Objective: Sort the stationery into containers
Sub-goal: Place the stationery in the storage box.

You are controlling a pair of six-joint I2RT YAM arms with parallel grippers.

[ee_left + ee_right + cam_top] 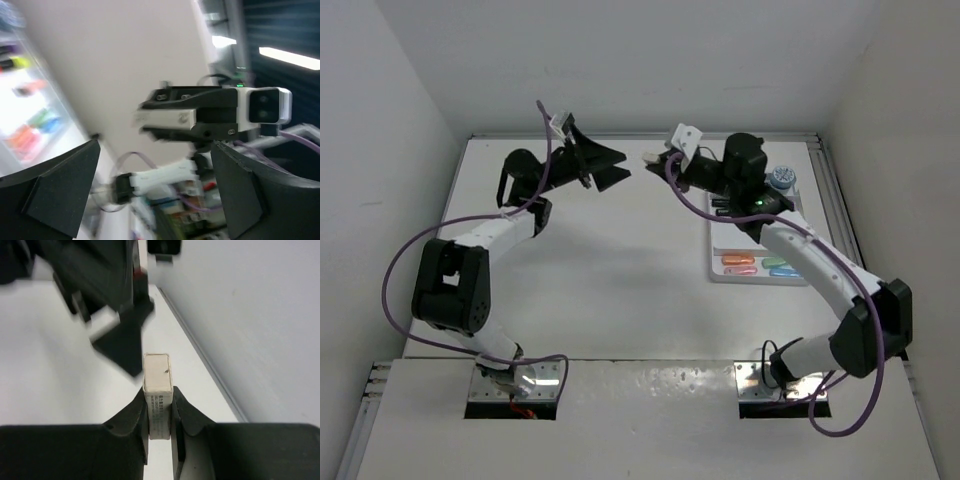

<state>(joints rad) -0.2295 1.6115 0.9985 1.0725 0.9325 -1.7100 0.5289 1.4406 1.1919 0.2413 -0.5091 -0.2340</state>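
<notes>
**Beige block held up between the two arms**

From the overhead camera, the right end effector [656, 158] is closed on a small beige block [649, 156] and holds it off the bench [620, 290], out toward the far edge. The left end effector [626, 164] faces it from just beside, fingers spread apart with nothing between them, and the block sits near their tips. Behind the right end effector, back along its own arm, lies the white tray [725, 240]. Pastel stubs [738, 262] – orange and pink, with green and blue next to them – fill its nearest row. A round blue-white pot [782, 178] stands at the tray's far right corner.

The left wrist camera is blurred. Its two black fingers [55, 195] stand wide apart at the bottom corners, and the right end effector [165, 120] shows level in the gap between them, pointing left. I cannot tell from this view whether it touches either finger. The tray [30, 100] is a bright smear off to the left, its coloured pieces too soft to name.

In the right wrist camera, the fingers [135, 420] pinch the block [156, 372] by its lower half – upright, its upper half standing clear of the pads. Just ahead of the block, the dark left end effector [120, 340] is blurred, and the wall [250, 315] rises to the right.
</notes>
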